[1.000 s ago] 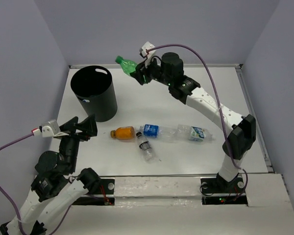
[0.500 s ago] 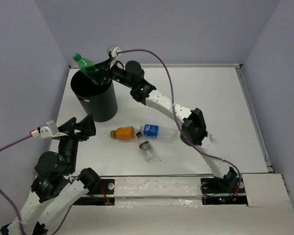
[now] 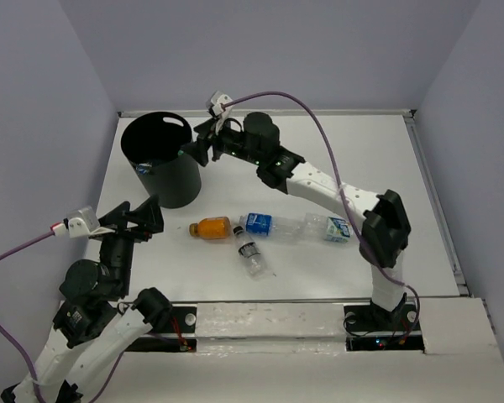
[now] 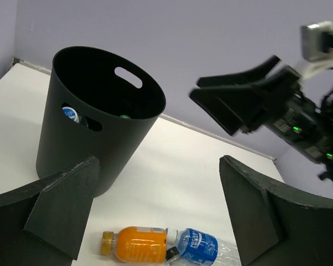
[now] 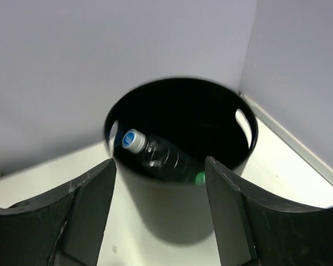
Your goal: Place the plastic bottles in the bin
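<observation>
From above, the right jaws stand spread and empty just right of the black bin [image 3: 175, 186], near its rim. Half a second ago they pinched the green bottle [image 5: 200, 178] over the bin's mouth; it has since left them, and the arm has drawn back to the right. The left jaws hang spread with nothing between them over the near left of the white surface [image 3: 319, 159], unmoved. Four bottles lie on their sides in front of the bin as before: an orange bottle [image 3: 212, 227], a clear blue-labelled bottle [image 3: 269, 225] just right of it, a second labelled clear bottle [image 3: 334, 227] further right, and a small dark-capped bottle [image 3: 250, 253] nearer the arms. The left wrist view shows the bin upright, with a clear blue-capped bottle [image 4: 71, 113] visible through a handle slot and a green speck low inside. The right wrist view looks into the bin between its parted fingers: the blue-capped bottle leans inside, and a bit of green shows beside its lower end.
</observation>
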Robot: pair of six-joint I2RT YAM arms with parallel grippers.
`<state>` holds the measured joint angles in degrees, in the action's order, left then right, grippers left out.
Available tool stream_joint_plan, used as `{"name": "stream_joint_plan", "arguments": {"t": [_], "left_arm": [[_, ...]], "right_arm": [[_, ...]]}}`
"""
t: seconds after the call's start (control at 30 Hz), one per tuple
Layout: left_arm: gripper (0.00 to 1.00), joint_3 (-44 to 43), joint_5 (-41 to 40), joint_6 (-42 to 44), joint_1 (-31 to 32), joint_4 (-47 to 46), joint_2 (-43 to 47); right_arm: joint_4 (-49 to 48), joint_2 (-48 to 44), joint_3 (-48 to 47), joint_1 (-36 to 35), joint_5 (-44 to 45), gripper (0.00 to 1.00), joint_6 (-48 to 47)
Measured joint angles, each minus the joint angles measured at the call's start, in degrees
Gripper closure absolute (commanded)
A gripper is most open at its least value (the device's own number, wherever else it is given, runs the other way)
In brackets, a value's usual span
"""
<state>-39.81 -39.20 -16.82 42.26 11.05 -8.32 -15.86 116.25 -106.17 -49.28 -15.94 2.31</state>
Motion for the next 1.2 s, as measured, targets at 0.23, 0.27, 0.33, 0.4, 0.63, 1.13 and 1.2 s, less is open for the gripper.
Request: {"name": "stream_joint_plan", "arguments": {"t": [0.23, 0.27, 0.33, 0.4, 0.63, 1.13, 1.2], "left_arm": [[0.01, 0.0, 0.2, -0.2, -0.4, 0.0, -0.1], [0.01, 0.0, 0.2, -0.3, -0.6, 0.0, -0.3], [0.01, 0.0, 0.4, -0.3, -0.9, 0.0, -0.6], [0.01, 0.0, 0.6, -0.3, -1.2, 0.0, -0.7], [0.01, 0.0, 1.0, -0.3, -1.8, 0.0, -1.0], [0.01, 0.0, 1.7, -0.3, -2.3, 0.0, -1.3], [0.01, 0.0, 1.7, -0.3, -2.3, 0.0, -1.3]], "right_arm": [[10.2, -12.9, 15.4, 0.0, -7.2, 0.07, -10.6], [13.1, -12.6, 16.6, 0.0, -8.1, 0.05, -11.9], [17.2, -11.4, 18.1, 0.0, -9.0, 0.04, -13.2], [22.2, -8.5, 18.4, -0.3, -9.9, 0.03, -15.0], [31.0, -0.2, 16.9, -1.7, -9.3, 0.01, -18.3], [33.0, 6.9, 12.1, -5.8, -7.7, 0.46, -19.8], [32.7, 6.9, 12.2, -6.0, -7.3, 0.54, -19.4]]}}
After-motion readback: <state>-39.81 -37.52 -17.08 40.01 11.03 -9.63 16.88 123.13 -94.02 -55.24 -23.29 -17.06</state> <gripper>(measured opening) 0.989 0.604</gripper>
